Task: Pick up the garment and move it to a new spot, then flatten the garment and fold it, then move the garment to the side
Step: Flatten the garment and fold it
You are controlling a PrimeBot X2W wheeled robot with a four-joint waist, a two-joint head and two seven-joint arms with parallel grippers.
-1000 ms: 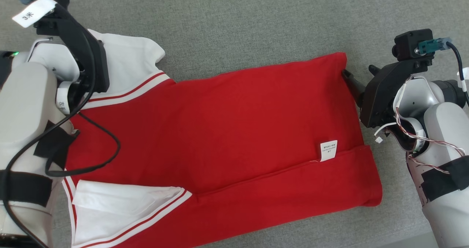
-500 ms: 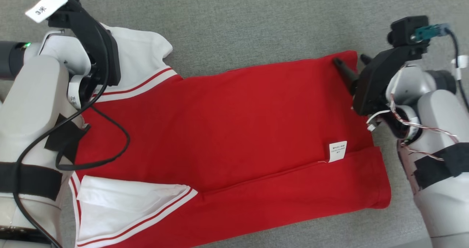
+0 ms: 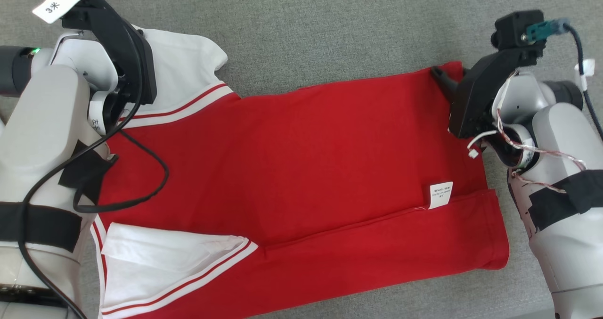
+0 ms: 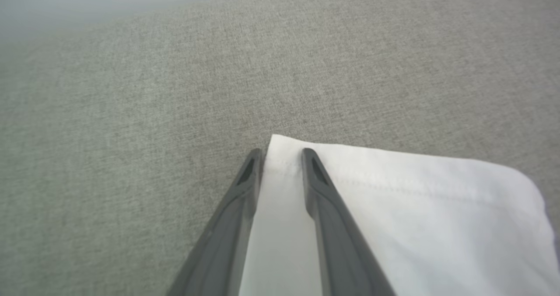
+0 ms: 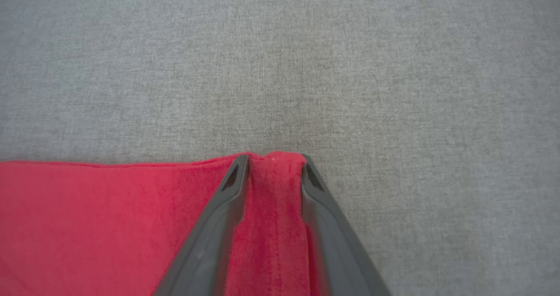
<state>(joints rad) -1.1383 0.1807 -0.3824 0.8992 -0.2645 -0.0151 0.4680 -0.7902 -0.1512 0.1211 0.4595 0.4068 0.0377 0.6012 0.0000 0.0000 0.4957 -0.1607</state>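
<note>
The left gripper [image 4: 282, 156] is closing on a corner of the white sleeve [image 4: 393, 208] of the shirt [image 3: 330, 159]. The right gripper [image 5: 273, 161] is closing on the red hem [image 5: 271, 217] at its corner. The shirt lies spread flat between them on the grey surface [image 3: 330, 27], which stretches open beyond both corners.

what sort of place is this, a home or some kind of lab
Probably a robot lab or test bench, though that is a guess: a flat grey cloth-covered surface, one red and white garment spread on it, and the left gripper and right gripper each at a far corner.
</note>
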